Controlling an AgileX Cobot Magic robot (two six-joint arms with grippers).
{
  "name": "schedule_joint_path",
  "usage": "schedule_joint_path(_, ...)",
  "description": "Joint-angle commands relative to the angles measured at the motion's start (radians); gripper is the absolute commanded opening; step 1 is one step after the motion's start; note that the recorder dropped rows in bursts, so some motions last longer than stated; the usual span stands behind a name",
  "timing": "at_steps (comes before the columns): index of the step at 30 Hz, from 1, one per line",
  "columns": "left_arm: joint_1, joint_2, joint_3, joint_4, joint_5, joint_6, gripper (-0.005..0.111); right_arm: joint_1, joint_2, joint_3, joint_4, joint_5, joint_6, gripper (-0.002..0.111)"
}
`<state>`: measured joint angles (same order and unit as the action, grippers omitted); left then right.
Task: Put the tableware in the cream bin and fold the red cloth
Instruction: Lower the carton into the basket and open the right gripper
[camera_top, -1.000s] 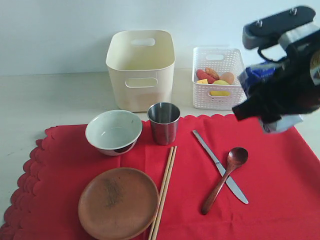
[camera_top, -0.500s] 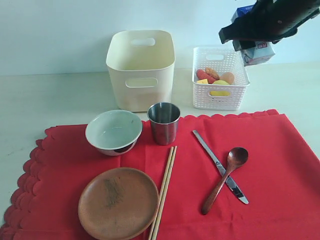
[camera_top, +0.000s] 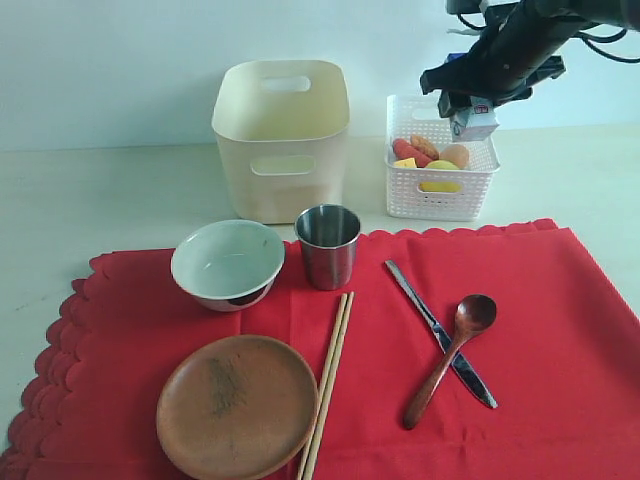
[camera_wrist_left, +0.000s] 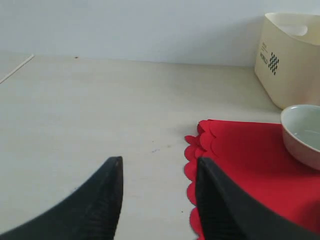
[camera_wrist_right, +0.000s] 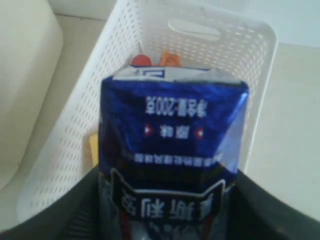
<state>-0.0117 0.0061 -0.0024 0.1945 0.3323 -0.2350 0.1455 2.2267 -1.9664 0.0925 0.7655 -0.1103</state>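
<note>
Exterior view: we are watching the right gripper (camera_top: 470, 97), clamping the milk carton (camera_top: 477, 123), drifting seemingly over the white basket (camera_top: 441, 203); tableware (camera_top: 237, 405) is staying on the red cloth (camera_top: 565, 330); left gripper (camera_wrist_left: 158, 200) is hanging open.

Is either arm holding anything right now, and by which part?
The right gripper clamps a blue carton by two opposite sides, over the white basket. The left gripper holds nothing.

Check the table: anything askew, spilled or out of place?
Nothing spilled or damaged. One oddity: the spoon lies across the knife on the red cloth, so they overlap rather than sit apart. Also, the right gripper holds a blue carton above the white basket, not tableware.
</note>
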Motion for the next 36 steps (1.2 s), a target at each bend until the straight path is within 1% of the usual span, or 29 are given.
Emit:
schedule_joint_path(1, 0.003, -0.006, 0.002, 0.001, -0.006, -0.005, 0.045, -0.006, 0.109, -0.162, 0.011, 0.013, -0.027, 0.000)
schedule_joint_path(6, 0.003, -0.006, 0.002, 0.001, -0.006, -0.005, 0.045, -0.006, 0.234, -0.325, 0.011, 0.050, -0.027, 0.000)
schedule_joint_path(10, 0.003, -0.006, 0.002, 0.001, -0.006, -0.005, 0.045, -0.006, 0.305, -0.421, 0.011, 0.096, -0.027, 0.000)
schedule_joint_path(14, 0.003, -0.006, 0.002, 0.001, -0.006, -0.005, 0.045, -0.006, 0.352, -0.472, 0.011, 0.118, -0.027, 0.000)
schedule_joint_path(20, 0.003, -0.006, 0.002, 0.001, -0.006, -0.005, 0.045, -0.006, 0.379, -0.493, 0.015, 0.122, -0.047, 0.000)
schedule_joint_path(22, 0.003, -0.006, 0.002, 0.001, -0.006, -0.005, 0.045, -0.006, 0.381, -0.493, 0.018, 0.122, -0.047, 0.002)
schedule_joint_path(24, 0.003, -0.006, 0.002, 0.001, -0.006, -0.005, 0.045, -0.006, 0.383, -0.493, 0.018, 0.122, -0.047, 0.009)
schedule_joint_path(25, 0.003, -0.006, 0.002, 0.001, -0.006, -0.005, 0.045, -0.006, 0.385, -0.493, 0.018, 0.122, -0.047, 0.014)
schedule_joint_path(30, 0.003, -0.006, 0.002, 0.001, -0.006, -0.005, 0.045, -0.006, 0.385, -0.493, 0.018, 0.122, -0.050, 0.047)
schedule_joint_path(31, 0.003, -0.006, 0.002, 0.001, -0.006, -0.005, 0.045, -0.006, 0.385, -0.493, 0.018, 0.120, -0.055, 0.056)
schedule_joint_path(34, 0.003, -0.006, 0.002, 0.001, -0.006, -0.005, 0.045, -0.006, 0.382, -0.493, 0.018, 0.118, -0.057, 0.074)
schedule_joint_path(36, 0.003, -0.006, 0.002, 0.001, -0.006, -0.005, 0.045, -0.006, 0.377, -0.493, 0.018, 0.118, -0.057, 0.081)
